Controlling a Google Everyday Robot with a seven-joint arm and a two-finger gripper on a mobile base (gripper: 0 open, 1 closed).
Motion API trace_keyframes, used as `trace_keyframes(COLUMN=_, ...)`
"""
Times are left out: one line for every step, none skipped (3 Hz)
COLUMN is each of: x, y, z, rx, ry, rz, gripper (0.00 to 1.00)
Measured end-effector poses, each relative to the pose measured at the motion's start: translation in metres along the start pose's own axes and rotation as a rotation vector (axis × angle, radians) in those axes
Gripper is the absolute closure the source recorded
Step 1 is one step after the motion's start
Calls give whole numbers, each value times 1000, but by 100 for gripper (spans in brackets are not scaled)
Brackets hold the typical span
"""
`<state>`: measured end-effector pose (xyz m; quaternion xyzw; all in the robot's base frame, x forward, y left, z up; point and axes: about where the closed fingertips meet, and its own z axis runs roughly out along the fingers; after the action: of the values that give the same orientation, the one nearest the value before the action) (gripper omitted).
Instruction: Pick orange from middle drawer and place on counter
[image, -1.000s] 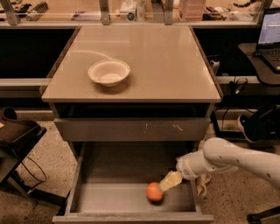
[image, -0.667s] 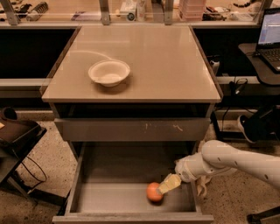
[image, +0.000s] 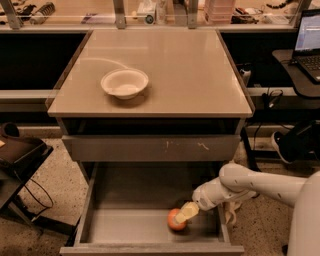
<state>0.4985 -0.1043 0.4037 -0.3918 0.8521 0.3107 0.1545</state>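
Camera view: the orange (image: 173, 222) lies on the middle drawer (image: 125, 227) floor, near its front lip. The gripper (image: 186, 212), angled in from the right, seemingly touches the fruit's upper-right side. I cannot tell whether it is clamped on.

Single cam, high, in front of cabinet, tilted down, facing bench (image: 100, 17) at back. Mid-range: whole counter (image: 190, 75) in frame w/ bowl (image: 124, 83); open middle drawer (image: 130, 225) at bottom edge, front lip barely inside. Arm enters from lower-right corner, nearest lens. Gripper (image: 186, 212) low, right of centre, inside drawer at orange (image: 175, 222). Laptop (image: 307, 37) cropped at right edge.
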Motion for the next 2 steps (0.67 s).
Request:
trace_keyframes(x=4, y=-1, z=7, rx=-9, ry=0, rz=8, gripper=0)
trace_keyframes(x=9, y=4, z=12, rx=11, ry=2, rz=17, gripper=0)
